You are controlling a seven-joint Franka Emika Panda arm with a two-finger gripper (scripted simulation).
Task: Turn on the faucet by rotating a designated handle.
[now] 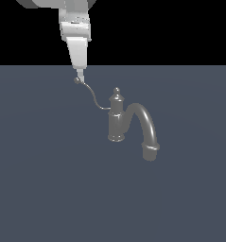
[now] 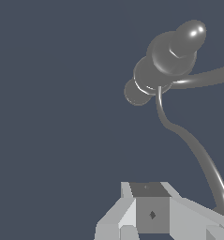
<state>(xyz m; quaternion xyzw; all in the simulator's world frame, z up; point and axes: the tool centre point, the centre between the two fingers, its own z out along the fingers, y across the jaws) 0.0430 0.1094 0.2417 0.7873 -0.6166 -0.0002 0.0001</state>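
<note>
One arm hangs from the upper left of the exterior view, and our gripper comes down to a narrow tip right at the small knob that ends the handle. From this side the fingers look pressed together into one point, yet we cannot tell whether they pinch the knob or only touch it; in the wrist view the gripper shows its body alone, with the handle running past its edge.

The faucet stands a little right of centre in the exterior view, upright, its arched spout curving down toward the lower right and its wiry handle sweeping up and left from the body.

We judge the main risk to be slipping. The knob is small and round and the lever thin, so a push that is off its line could let the tip ride over or under the knob and lose contact. Pushing too low might also bring the fingers against the floor.

That floor is a flat, plain slate-blue surface, meeting a black background along a straight line across the upper part of the exterior view.
</note>
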